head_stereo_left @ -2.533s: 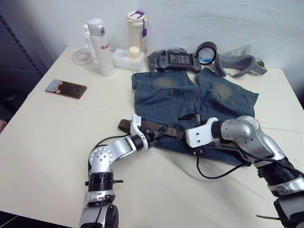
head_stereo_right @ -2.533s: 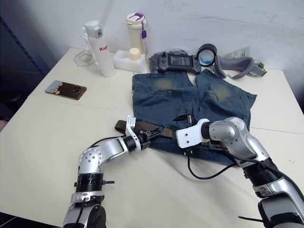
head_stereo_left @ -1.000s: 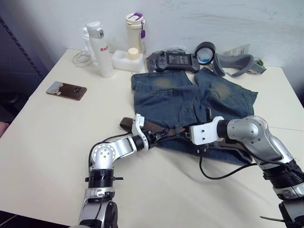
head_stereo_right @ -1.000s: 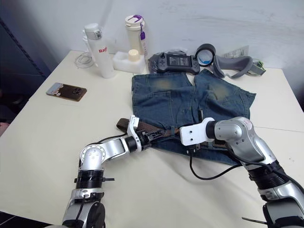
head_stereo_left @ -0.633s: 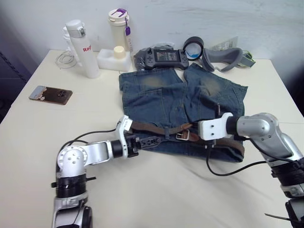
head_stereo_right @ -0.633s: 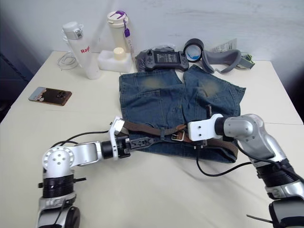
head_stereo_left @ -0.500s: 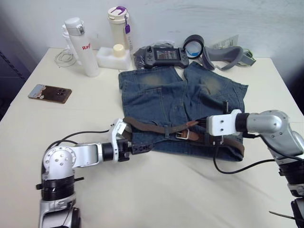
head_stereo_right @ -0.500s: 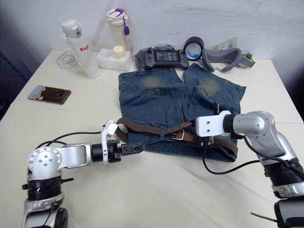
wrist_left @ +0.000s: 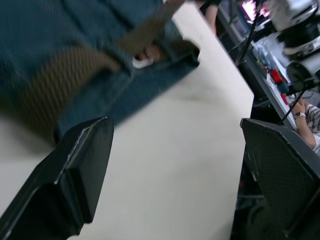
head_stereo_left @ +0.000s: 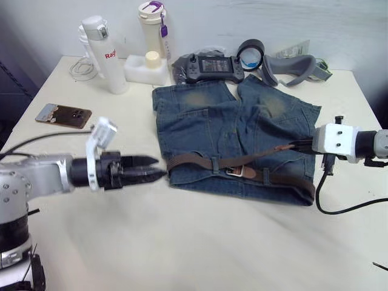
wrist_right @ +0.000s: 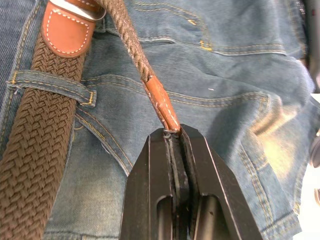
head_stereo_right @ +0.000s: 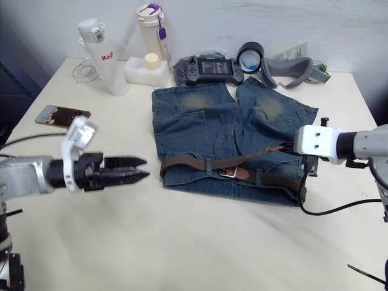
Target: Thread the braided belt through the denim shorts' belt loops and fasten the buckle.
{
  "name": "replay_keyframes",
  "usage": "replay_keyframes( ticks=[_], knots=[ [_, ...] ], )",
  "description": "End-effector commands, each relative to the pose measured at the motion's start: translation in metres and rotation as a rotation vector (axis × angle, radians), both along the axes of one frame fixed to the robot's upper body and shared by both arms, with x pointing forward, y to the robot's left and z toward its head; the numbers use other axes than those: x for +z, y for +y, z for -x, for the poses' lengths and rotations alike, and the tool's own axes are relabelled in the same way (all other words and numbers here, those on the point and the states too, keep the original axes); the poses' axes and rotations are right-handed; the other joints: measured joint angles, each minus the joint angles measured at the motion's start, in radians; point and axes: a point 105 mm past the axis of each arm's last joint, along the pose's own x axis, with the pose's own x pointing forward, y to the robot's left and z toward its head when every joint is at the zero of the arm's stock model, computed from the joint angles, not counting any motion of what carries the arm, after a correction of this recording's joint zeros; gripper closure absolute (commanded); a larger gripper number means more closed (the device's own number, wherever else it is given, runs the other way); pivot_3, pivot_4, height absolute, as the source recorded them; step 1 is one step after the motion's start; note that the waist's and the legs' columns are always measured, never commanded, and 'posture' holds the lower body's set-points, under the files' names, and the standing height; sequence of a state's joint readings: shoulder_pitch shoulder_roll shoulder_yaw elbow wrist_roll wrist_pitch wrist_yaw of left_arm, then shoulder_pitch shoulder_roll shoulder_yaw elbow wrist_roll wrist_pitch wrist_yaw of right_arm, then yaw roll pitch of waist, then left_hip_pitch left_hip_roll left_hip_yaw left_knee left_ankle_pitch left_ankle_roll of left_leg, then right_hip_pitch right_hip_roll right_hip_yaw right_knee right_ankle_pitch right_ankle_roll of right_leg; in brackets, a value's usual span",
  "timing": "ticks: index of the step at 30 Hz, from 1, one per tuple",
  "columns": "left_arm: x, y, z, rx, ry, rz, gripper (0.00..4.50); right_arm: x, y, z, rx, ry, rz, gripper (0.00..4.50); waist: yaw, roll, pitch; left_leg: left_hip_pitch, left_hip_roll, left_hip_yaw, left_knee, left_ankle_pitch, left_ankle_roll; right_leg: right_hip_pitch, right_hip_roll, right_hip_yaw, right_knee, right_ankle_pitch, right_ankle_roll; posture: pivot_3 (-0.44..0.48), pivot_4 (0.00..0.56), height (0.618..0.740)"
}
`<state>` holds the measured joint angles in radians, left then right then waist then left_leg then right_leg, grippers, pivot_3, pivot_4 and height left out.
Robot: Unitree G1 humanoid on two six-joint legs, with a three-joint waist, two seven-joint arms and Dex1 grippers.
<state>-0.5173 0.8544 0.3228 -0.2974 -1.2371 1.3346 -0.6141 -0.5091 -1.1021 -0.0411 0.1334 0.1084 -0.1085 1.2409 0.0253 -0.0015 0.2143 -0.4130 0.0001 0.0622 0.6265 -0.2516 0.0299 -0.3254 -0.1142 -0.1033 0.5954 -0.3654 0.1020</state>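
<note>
Denim shorts [head_stereo_left: 233, 130]: one pair is laid flat on the table [head_stereo_left: 200, 242], with the waistband toward the robot and the legs toward the wall.
Braided belt [head_stereo_left: 200, 161]: one belt is laid along the waistband; its tan tip [wrist_right: 161, 102] is lifted above the denim toward the right gripper.
Belt loops: two are clearly seen with the belt passed under them, one [head_stereo_left: 214, 163] near the middle of the waistband and one [wrist_right: 52, 82] seen in the right wrist view. Others cannot be counted with certainty.
Buckle [head_stereo_left: 241, 171]: one silver frame is seen on the waistband, with the strap passed through it.
Left gripper [head_stereo_left: 154, 169]: its two black fingers are held wide apart with nothing between them. It is kept over the bare table, just beside the left end of the belt, not touching it.
Right gripper [wrist_right: 172, 137]: its two fingers are pressed together on the tan tip of the belt, at the right side of the shorts.
Bottles: three are stood at the far left of the table, two white [head_stereo_left: 100, 45] and one with a purple lid [head_stereo_left: 153, 27].
Phone [head_stereo_left: 63, 115]: one is laid near the left edge, well apart from the shorts.
Game controller [head_stereo_left: 209, 65]: one is laid beyond the shorts, beside one tape roll [head_stereo_left: 251, 53] and one grey padded band [head_stereo_left: 291, 65].
</note>
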Motion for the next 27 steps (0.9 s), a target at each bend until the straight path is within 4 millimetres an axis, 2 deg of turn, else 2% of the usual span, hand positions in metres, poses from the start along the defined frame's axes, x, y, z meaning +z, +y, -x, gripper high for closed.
replay_keyframes(
  ticks=[1,2,5,9,11,14,17,21,27],
  knots=[
    [0.017,-0.010,-0.015,-0.016,-0.183,-0.025,0.06,0.026,-0.013,0.000,-0.044,-0.080,0.006,4.50,-0.001,0.000,0.000,0.000,0.000,0.000,0.000,0.000,0.000,0.000,0.000,0.000,0.001,0.000,0.000,0.000,0.150,0.731],
    [0.019,-0.014,-0.019,-0.021,-0.225,-0.034,0.06,0.028,-0.016,-0.001,-0.051,-0.085,0.010,4.50,0.000,0.000,0.000,0.000,0.000,0.001,0.000,0.000,0.000,0.000,0.000,0.001,0.001,0.000,0.000,0.000,0.150,0.731],
    [0.030,-0.052,-0.039,-0.056,-0.465,-0.051,0.06,0.042,-0.024,-0.005,-0.100,-0.144,0.011,4.50,0.006,0.000,0.001,0.000,-0.001,0.001,0.001,0.000,0.000,-0.001,0.000,0.001,0.003,0.000,0.000,0.000,0.150,0.731],
    [0.021,-0.080,-0.054,-0.111,-0.558,-0.113,0.06,0.052,-0.037,-0.009,-0.156,-0.195,0.041,4.50,0.006,0.000,0.001,-0.002,-0.001,0.002,0.002,0.001,0.001,-0.002,0.001,0.000,0.007,0.001,0.001,0.000,0.150,0.731],
    [0.013,-0.096,-0.062,-0.154,-0.607,-0.155,0.06,0.055,-0.035,-0.010,-0.156,-0.205,0.019,4.50,0.005,0.000,0.001,-0.004,-0.001,0.003,0.002,0.002,0.004,-0.005,0.002,-0.002,0.008,0.001,0.001,0.000,0.150,0.731],
    [0.007,-0.115,-0.069,-0.205,-0.657,-0.177,0.06,0.055,-0.019,-0.010,-0.117,-0.192,-0.036,4.50,0.004,-0.001,0.001,-0.010,-0.001,0.006,0.003,0.004,0.006,-0.014,0.002,-0.004,0.014,0.001,0.001,0.000,0.150,0.731],
    [0.010,-0.138,-0.076,-0.212,-0.778,-0.197,0.06,0.055,0.003,-0.008,-0.082,-0.145,-0.143,4.50,0.002,-0.002,0.002,-0.010,-0.002,0.007,0.004,0.005,0.008,-0.016,0.002,-0.004,0.017,0.001,0.001,0.000,0.150,0.731],
    [0.026,-0.175,-0.079,-0.207,-0.997,-0.196,0.06,0.056,0.040,0.000,-0.018,-0.050,-0.299,4.50,0.005,-0.002,0.002,-0.010,-0.002,0.006,0.006,0.007,0.009,-0.016,0.000,-0.005,0.022,0.001,0.001,0.000,0.150,0.731],
    [0.035,-0.190,-0.084,-0.164,-1.054,-0.168,0.06,0.063,0.059,0.007,0.003,-0.014,-0.358,4.50,0.005,-0.003,0.002,-0.010,-0.003,0.004,0.011,0.008,0.010,-0.016,-0.002,-0.004,0.027,0.001,0.002,0.000,0.150,0.731]
  ],
)
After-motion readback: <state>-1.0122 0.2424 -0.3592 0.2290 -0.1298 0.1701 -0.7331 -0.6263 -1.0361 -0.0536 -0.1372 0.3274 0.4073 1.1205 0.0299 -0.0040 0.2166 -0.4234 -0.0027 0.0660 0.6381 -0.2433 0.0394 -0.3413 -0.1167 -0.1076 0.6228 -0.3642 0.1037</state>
